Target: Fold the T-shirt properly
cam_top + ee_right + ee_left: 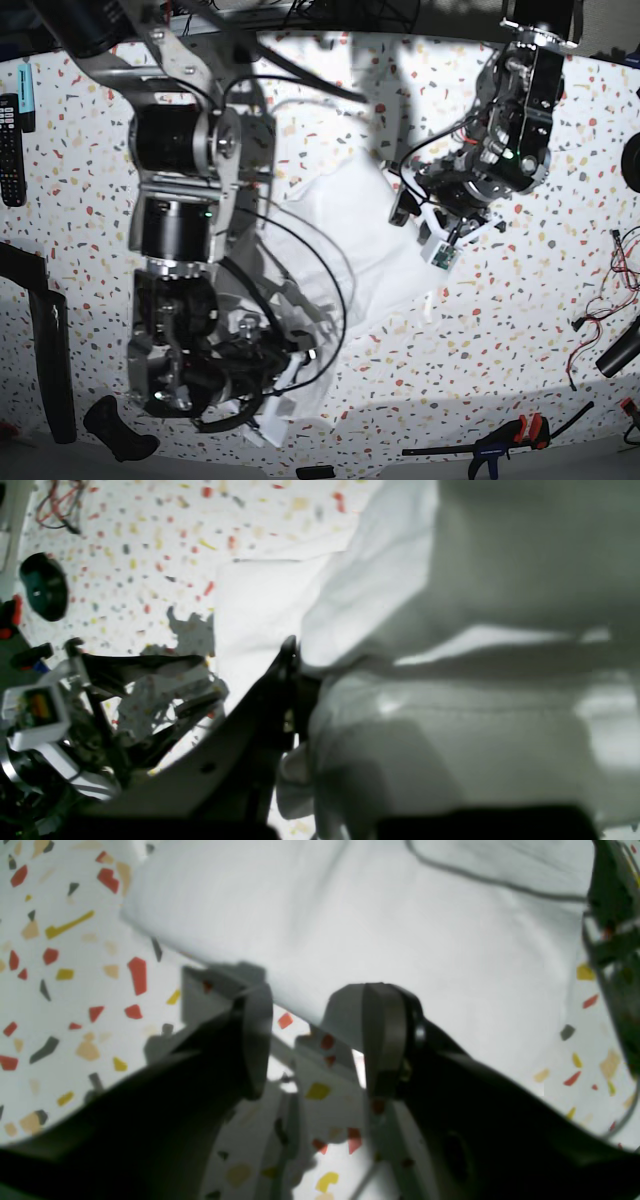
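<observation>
Fingers (255, 1040) of the left gripper (315, 1040) stand spread above the T-shirt's (400, 940) edge, while the right gripper (295, 680) pinches a raised fold — soft, light cloth on the speckled table (520, 330), seemingly best taken at hems or corners.

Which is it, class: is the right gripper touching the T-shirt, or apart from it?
Touching. The right wrist view shows the right gripper shut on a bunched fold of the T-shirt.
</observation>
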Tool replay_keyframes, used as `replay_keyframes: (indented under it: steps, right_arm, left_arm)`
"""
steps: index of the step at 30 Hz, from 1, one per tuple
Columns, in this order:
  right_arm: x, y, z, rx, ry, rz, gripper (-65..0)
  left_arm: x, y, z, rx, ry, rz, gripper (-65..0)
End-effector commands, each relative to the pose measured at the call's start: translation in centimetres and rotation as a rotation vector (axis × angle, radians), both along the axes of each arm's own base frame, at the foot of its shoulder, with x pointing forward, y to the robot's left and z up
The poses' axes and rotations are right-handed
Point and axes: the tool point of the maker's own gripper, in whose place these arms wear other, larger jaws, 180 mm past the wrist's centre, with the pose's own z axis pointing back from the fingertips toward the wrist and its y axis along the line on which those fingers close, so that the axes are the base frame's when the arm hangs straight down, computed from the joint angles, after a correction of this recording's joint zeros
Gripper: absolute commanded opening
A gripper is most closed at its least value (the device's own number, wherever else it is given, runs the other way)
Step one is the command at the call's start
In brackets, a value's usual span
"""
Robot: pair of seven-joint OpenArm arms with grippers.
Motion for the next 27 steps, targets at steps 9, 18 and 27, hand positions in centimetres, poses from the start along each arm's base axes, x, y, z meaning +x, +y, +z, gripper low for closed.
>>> replay_keyframes:
  steps: [9, 18, 27]
  right_arm:
    - [-0.8, 4.1, 0.6, 0.079, -0.008, 0.047, -65.0]
    - [-4.4, 5.9, -3.8, 0.092, 0.091, 0.101, -65.0]
    - [-5.5, 6.9, -4.2, 0.14, 0.087, 0.154, -65.0]
  left_arm:
    - [0.9, -0.1, 1.4, -0.018, -0.048, 0.004, -37.1]
    - [1.0, -0.1, 1.4, -0.019, -0.05, 0.004, -37.1]
    - [0.9, -0.1, 1.3, -0.018, -0.046, 0.004, -37.1]
